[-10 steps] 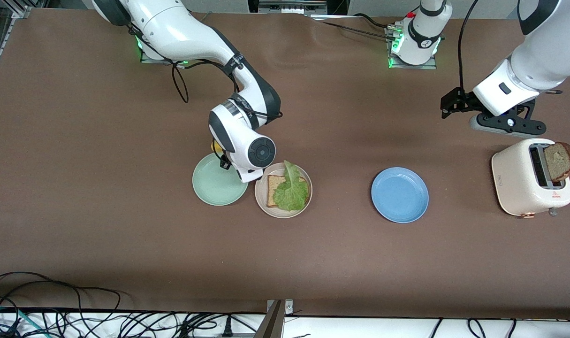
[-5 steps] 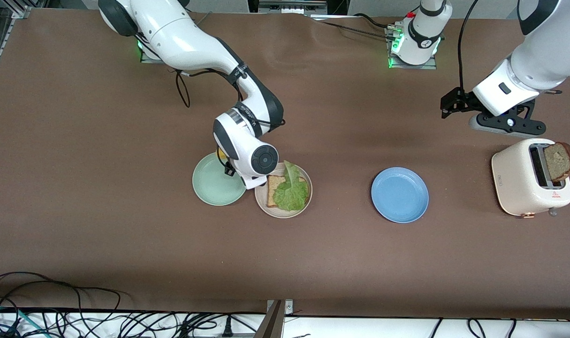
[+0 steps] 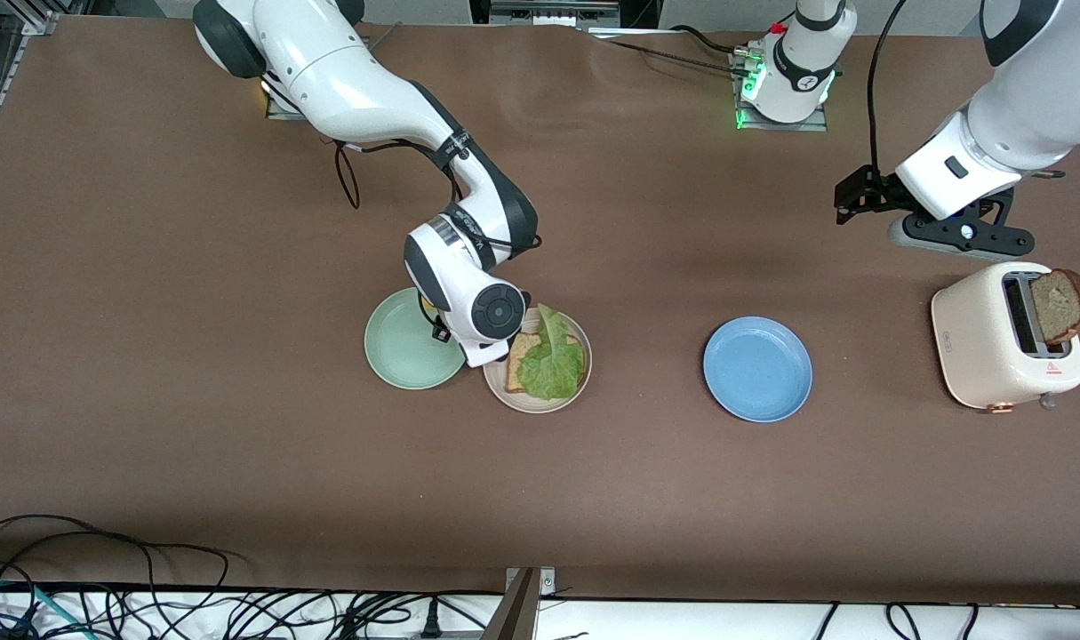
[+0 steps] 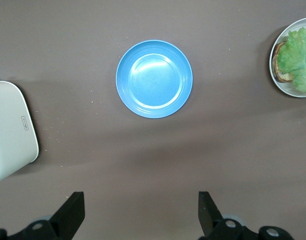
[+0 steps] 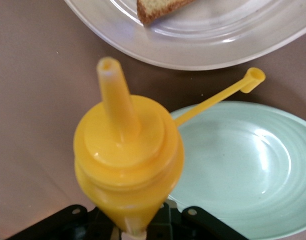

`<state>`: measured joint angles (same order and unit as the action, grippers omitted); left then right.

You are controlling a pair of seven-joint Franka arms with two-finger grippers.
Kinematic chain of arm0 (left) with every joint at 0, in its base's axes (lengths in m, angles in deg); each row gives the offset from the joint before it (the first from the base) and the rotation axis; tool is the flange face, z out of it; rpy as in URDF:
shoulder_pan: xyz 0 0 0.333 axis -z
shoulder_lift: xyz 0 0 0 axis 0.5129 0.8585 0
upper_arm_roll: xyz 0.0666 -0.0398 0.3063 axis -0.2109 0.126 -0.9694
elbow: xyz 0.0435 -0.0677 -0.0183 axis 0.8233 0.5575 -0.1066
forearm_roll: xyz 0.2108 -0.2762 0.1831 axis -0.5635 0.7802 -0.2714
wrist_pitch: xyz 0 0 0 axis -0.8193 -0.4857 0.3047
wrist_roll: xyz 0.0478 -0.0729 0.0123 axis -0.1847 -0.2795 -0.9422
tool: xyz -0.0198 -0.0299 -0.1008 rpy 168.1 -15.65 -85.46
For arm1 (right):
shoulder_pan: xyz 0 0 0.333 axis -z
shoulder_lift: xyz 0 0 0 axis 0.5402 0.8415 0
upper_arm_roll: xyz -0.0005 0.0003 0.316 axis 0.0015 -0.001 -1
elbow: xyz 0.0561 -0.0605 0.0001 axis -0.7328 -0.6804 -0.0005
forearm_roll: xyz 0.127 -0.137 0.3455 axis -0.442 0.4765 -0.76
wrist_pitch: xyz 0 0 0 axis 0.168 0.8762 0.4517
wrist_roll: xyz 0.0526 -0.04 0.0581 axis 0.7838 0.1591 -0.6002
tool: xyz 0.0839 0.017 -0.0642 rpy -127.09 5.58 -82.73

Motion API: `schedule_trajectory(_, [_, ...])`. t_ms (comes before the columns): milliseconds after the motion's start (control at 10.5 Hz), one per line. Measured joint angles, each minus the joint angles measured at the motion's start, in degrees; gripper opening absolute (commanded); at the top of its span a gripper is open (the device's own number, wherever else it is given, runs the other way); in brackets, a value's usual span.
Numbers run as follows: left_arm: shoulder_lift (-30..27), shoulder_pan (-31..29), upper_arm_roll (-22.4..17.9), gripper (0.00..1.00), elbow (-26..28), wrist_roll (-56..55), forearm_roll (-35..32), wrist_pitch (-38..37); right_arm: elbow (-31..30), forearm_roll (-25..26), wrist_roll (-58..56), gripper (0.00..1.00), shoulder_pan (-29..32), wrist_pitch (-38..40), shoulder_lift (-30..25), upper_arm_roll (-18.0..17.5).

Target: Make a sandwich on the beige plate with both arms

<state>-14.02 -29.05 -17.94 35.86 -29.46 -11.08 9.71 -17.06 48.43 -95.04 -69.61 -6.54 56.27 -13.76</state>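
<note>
The beige plate [image 3: 495,384] holds one brown bread slice [image 3: 520,348] with a green lettuce leaf [image 3: 553,364] on top. A second bread slice [image 3: 1060,307] stands in the cream toaster [image 3: 975,342]. My right gripper [image 5: 138,225] is shut on a yellow squeeze bottle [image 5: 128,155], nozzle open with its cap hanging off, over the gap between the mint green plate [image 5: 242,165] and the beige plate [image 5: 202,45]. In the front view the wrist hides most of the bottle [image 3: 426,307]. My left gripper [image 4: 141,215] is open and empty, up over the table beside the toaster [image 4: 10,130].
An empty blue plate [image 3: 757,369] lies between the beige plate and the toaster. The mint green plate [image 3: 406,351] lies close to the beige plate's rim toward the right arm's end. Cables run along the table edge nearest the front camera.
My right arm has carried the yellow bottle a little toward the beige plate. The left arm, the plates and the toaster have not moved.
</note>
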Motion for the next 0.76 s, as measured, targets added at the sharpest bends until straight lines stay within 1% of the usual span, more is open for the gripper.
schedule_trajectory(191, [0.00, 0.02, 0.00, 1.00, 0.00, 0.00, 0.00, 0.00, 1.36, -3.16, 0.00, 0.00, 0.40, 1.33, -1.46, 1.05])
schedule_trajectory(382, [0.00, 0.08, 0.01, 1.00, 0.00, 0.00, 0.00, -0.01, -0.25, -4.88, -0.15, 0.00, 2.82, 2.60, -6.68, 1.94])
schedule_trajectory(765, [0.00, 0.09, 0.04, 1.00, -0.02, 0.00, 0.00, -0.02, -12.16, -5.28, -7.25, 0.00, 10.88, 0.98, -21.45, 2.15])
